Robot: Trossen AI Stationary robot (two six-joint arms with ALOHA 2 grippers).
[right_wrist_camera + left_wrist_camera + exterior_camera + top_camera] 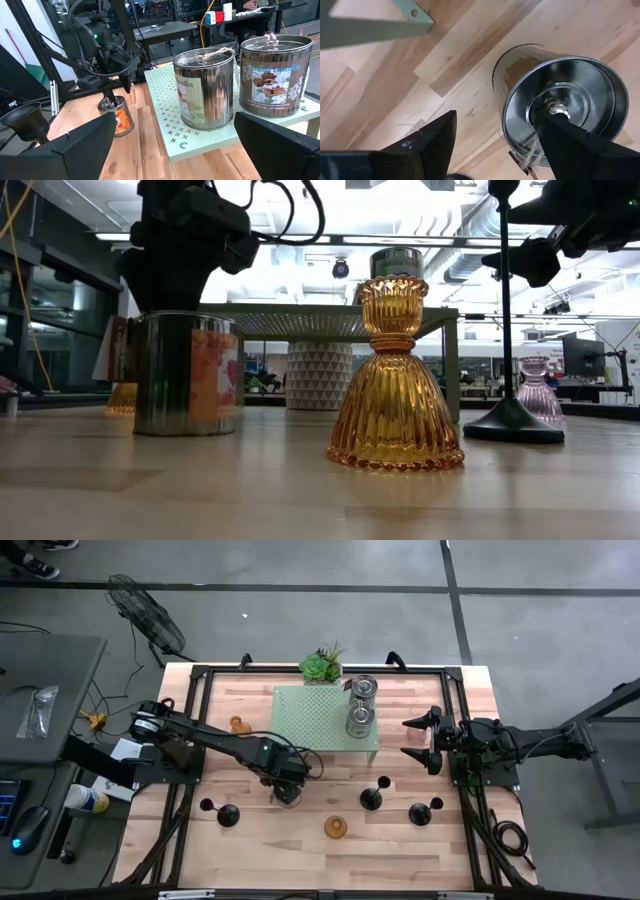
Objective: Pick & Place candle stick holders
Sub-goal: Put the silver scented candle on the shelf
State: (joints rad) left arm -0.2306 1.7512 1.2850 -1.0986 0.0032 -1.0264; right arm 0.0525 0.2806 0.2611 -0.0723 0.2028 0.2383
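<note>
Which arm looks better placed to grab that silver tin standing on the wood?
The left. Its claw hangs right over the silver tin, fingers open around its rim. The right claw waits open at the table's right edge, well away from it.

Table (420,845): pale blond wood planks with a darker grain, framed by black rails

Stand (310,718): pale green, patterned with rows of small cross-shaped holes

Tins on the stand (204,87): silvery metal with printed labels in cream, brown and green; twine at the lids

Tin on the table (186,372): silvery, with an orange and white label; inside mirror-bright in the left wrist view

Glass holder (394,380): amber-orange, vertically ribbed, beaded at the foot; a second, paler pinkish one (540,392) stands behind

Stemmed holders (371,798): matt black

Plant (321,664): green spiky leaves, in a white pot with a diamond relief pattern

Arms and grippers: dark, near black
</note>
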